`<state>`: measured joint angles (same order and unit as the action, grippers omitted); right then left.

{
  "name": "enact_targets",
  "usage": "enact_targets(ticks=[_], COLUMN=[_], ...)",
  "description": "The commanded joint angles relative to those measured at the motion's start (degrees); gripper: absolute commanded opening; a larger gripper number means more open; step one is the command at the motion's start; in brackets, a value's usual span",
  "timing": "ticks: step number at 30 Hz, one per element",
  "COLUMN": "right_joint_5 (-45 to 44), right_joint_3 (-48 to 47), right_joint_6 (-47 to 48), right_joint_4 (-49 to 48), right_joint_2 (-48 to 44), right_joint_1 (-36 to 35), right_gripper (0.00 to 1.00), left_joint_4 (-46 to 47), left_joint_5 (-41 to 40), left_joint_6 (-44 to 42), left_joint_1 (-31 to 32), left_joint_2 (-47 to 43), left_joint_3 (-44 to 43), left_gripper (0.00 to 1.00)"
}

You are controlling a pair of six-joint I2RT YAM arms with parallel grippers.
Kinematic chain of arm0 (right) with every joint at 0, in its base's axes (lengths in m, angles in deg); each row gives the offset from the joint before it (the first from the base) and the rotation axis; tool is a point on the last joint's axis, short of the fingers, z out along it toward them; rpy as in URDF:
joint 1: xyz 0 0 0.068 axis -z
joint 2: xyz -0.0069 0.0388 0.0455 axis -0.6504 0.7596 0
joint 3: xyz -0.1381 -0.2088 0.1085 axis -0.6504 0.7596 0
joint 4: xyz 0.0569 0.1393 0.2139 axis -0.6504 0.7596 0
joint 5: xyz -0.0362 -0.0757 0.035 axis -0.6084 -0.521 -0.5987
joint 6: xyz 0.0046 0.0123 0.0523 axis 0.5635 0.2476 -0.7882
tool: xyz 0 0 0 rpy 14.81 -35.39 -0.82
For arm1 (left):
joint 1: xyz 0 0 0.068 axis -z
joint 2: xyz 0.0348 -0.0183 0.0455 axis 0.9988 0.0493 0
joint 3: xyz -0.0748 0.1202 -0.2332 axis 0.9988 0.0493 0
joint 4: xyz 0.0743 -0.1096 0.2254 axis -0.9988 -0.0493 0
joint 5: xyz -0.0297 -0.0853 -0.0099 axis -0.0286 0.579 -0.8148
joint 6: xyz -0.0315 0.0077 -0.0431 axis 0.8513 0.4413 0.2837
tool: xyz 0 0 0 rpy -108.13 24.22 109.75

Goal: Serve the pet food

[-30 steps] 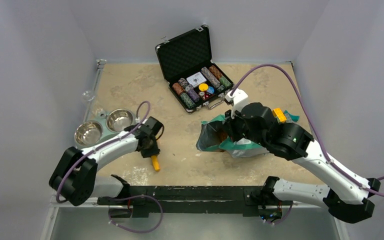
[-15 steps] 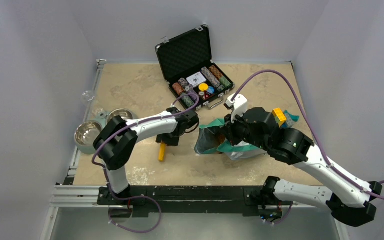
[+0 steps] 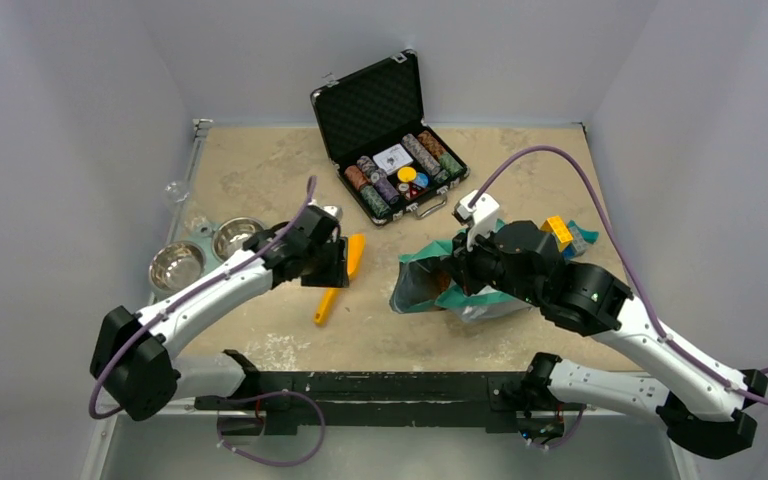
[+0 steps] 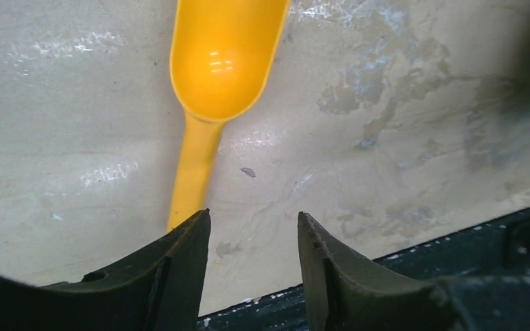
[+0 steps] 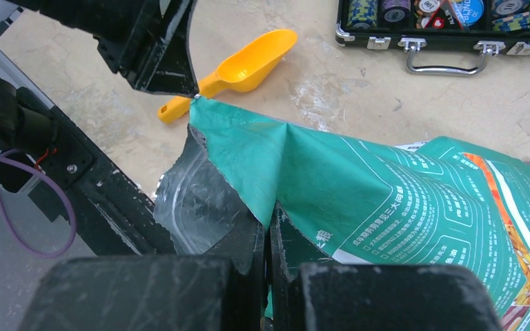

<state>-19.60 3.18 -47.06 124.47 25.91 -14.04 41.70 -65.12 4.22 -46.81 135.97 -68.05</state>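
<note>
Left gripper (image 4: 253, 221): jaws spread, nothing between them, hanging low over the beige stone-pattern table (image 3: 260, 170).

Right gripper (image 5: 269, 231): fingers pressed together, pinching the torn upper lip of the pouch and holding its mouth open.

Item 1, yellow plastic scoop (image 4: 221, 62): count, one. It lies flat on the table with its hollow side up. In the left wrist view the cup points away from the gripper. The handle runs back toward it and ends beside the left-hand finger, off the centre of the gap, not inside it. In the overhead view the long axis runs from near-left (handle) to far-right (cup). The left arm is the nearer arm by far. Judgement: a small sideways shift should bring the handle between the jaws.

Item 2, teal-green foil pouch (image 5: 386, 186): count, one. It stands just right of the scoop, with its silver-lined mouth facing the scoop. The kibble is presumably inside; no pellets can be made out.

Item 3, round steel bowls (image 3: 177, 265): count, two. They sit side by side in a pale stand at the table's left edge, well apart from the pouch. Both look unfilled.

Item 4, black hard-shell case (image 3: 385, 140): count, one. It stands open at the far side, holding striped chips, and plays no part in the task.
</note>
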Motion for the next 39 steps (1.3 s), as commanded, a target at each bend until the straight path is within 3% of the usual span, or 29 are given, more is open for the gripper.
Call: enact_targets(ticks=[1,4,7,15,19,26,30,34,39], right_joint_5=[0.94,1.21,1.22,2.03,2.74,2.92,2.94,3.46,4.14], right_joint_3=[-0.57,-1.19,-1.61,-1.59,-1.72,-2.30,-2.96,-3.12,-3.82], right_joint_6=[-0.35,0.08,0.61,0.23,0.22,0.88,0.93,0.77,0.60], right_joint_4=[-4.25,-3.72,-3.48,-3.30,-3.41,-3.09,-2.89,-2.96,-2.65], right_joint_2=[-2.57,-2.56,-2.61,-3.10,-3.16,-2.57,-2.06,-1.39,-0.07], right_joint_1=[0.29,0.29,0.29,0.29,0.29,0.29,0.29,0.29,0.29], right_gripper=[0.00,0.00,0.00,0.00,0.00,0.00,0.00,0.00,0.00], left_joint_4=[10.32,10.37,8.58,15.92,21.74,28.78,31.02,31.76,29.86], left_joint_5=[18.80,22.65,20.54,24.54,27.75,27.53,21.06,13.27,1.43], left_joint_6=[-7.17,-10.99,-13.29,-15.48,-16.13,-14.66,-12.39,-9.78,-2.68], left_joint_1=[-8.02,-10.63,-10.82,-12.52,-12.50,-9.41,-5.52,-0.81,4.93], left_joint_2=[-3.04,-0.70,2.07,4.93,6.79,9.90,9.14,10.38,12.43], left_joint_3=[5.96,5.90,4.20,8.27,10.06,12.75,14.24,14.34,12.17], left_gripper=[0.57,0.63,0.62,0.45,0.51,0.54,0.51,0.33,0.22])
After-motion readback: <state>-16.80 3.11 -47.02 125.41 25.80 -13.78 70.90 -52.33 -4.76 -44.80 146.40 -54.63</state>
